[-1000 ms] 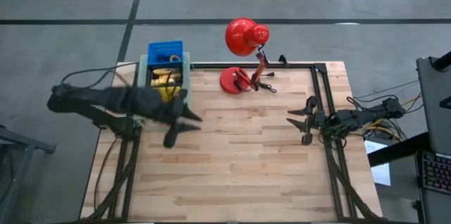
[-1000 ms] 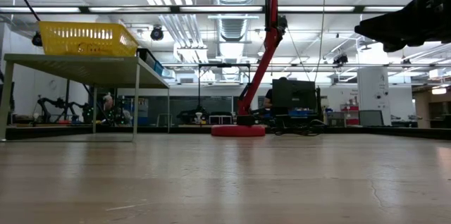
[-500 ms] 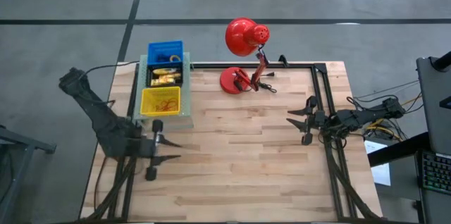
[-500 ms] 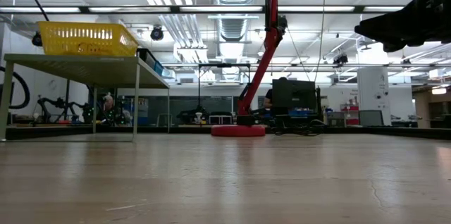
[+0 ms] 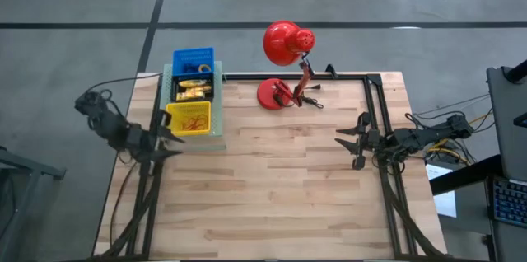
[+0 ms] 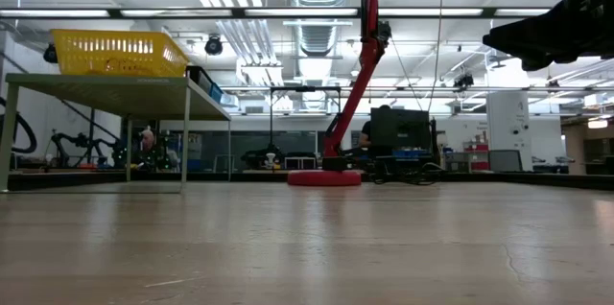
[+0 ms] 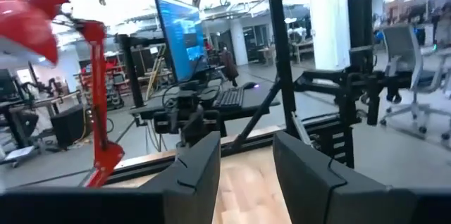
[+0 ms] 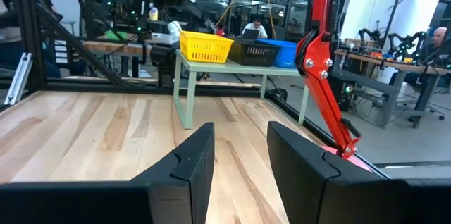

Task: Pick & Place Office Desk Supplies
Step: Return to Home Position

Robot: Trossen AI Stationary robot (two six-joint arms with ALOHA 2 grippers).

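Wooden planks form the tabletop [image 5: 272, 188], set in an open workshop. At its left edge the left gripper [image 5: 170, 143] hangs with its fingers apart and nothing between them, just beside the front end of a pale green shelf [image 5: 219, 119].

Three bins sit on that shelf in one row running from the table's front toward its far edge. One yellow bin [image 5: 188, 105] is nearest the gripper, one black bin [image 5: 174, 89] is in the middle, and one blue bin [image 5: 193, 53] is farthest. The yellow bin holds a tangle of thin red rubber bands [image 5: 191, 120]. The black bin holds small yellow pieces [image 5: 191, 91] that seem to lie crosswise to the row. Both are too small to count, and the blue bin's contents are too small to make out.

At the table's right edge the right gripper [image 5: 346, 145] waits, fingers likewise spread and empty, pointing toward the shelf. One red desk lamp [image 5: 284, 42] stands at the far edge.
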